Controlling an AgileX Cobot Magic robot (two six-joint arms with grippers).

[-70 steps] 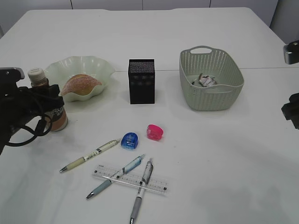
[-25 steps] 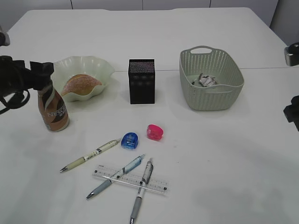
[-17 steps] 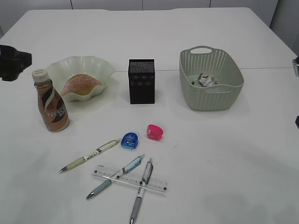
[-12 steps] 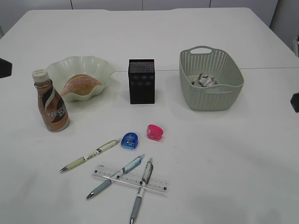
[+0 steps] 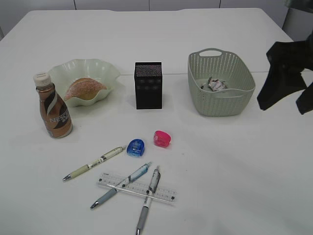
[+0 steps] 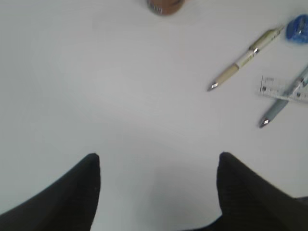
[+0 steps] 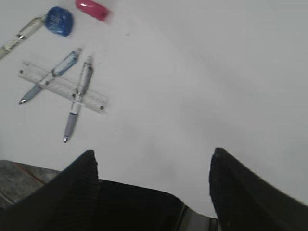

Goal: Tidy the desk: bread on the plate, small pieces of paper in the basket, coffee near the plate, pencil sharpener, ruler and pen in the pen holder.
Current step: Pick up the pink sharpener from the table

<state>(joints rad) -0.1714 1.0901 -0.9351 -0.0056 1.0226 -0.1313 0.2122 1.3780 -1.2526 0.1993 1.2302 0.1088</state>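
Far left of the exterior frame: coffee (image 5: 53, 112) upright beside plate (image 5: 85, 73) holding bread (image 5: 84, 88); pen holder (image 5: 148, 85) centre; three pens (image 5: 94, 163) and ruler (image 5: 136, 188) lower centre, two sharpeners (image 5: 136, 147) above; basket (image 5: 220, 82) right; left gripper (image 6: 156, 163) spread wide, empty; right gripper (image 7: 151, 159) likewise.

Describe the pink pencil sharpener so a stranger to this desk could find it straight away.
Start at the black mesh pen holder standing mid-desk between the wavy-rimmed plate and the perforated basket. Come toward the near edge to two small sharpeners lying side by side above the pens and ruler. The pink sharpener is the right-hand one; its neighbour, the blue sharpener, is rounder.
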